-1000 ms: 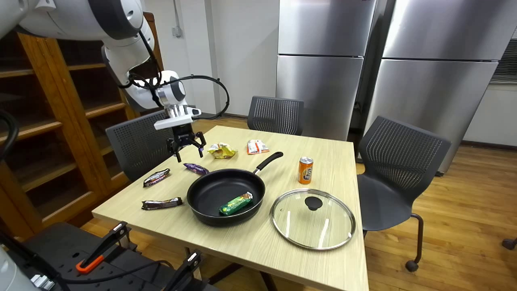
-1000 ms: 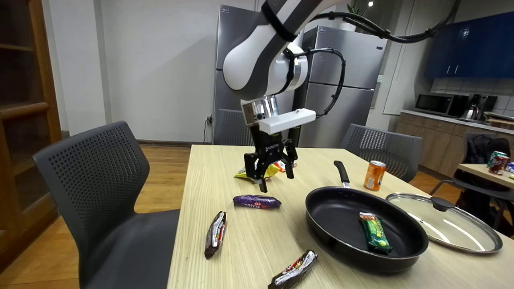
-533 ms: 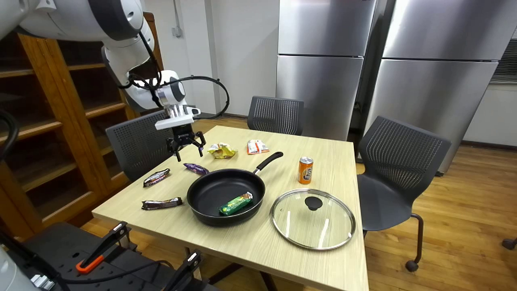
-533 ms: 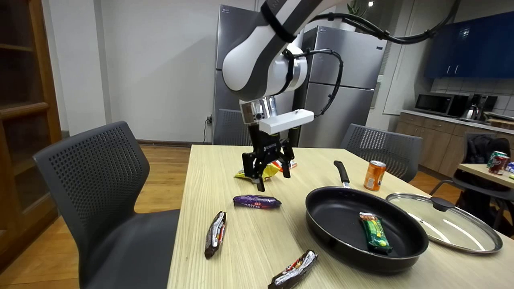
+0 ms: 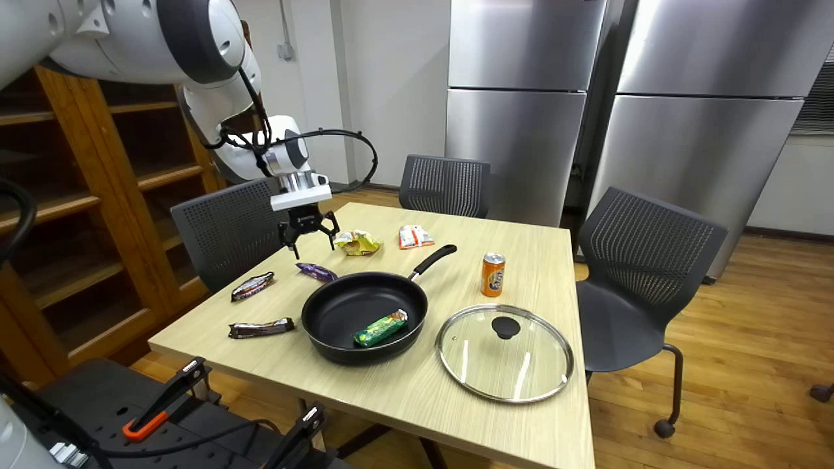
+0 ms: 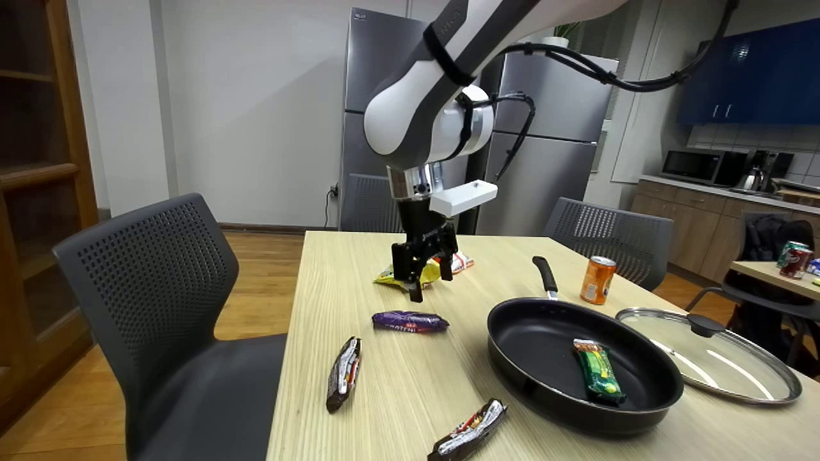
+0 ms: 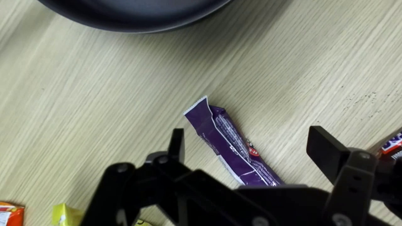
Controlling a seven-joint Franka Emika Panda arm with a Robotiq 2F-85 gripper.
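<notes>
Purple-wrapped, the bar (image 7: 232,147) lies between the pan (image 5: 355,312) and the left edge of the table (image 5: 443,280) in both exterior views. Above, the gripper (image 5: 315,250) hangs spread and empty; lining up seems the step, and grasping calls for lowering astride.

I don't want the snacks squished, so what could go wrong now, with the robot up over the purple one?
The open gripper is above the purple bar, which lies at a slant in the wrist view, so it might get pinched crookedly and slip. The black pan is nearby, so a sideways swing could bump its rim. The yellow bag is close too and might get nudged.
</notes>
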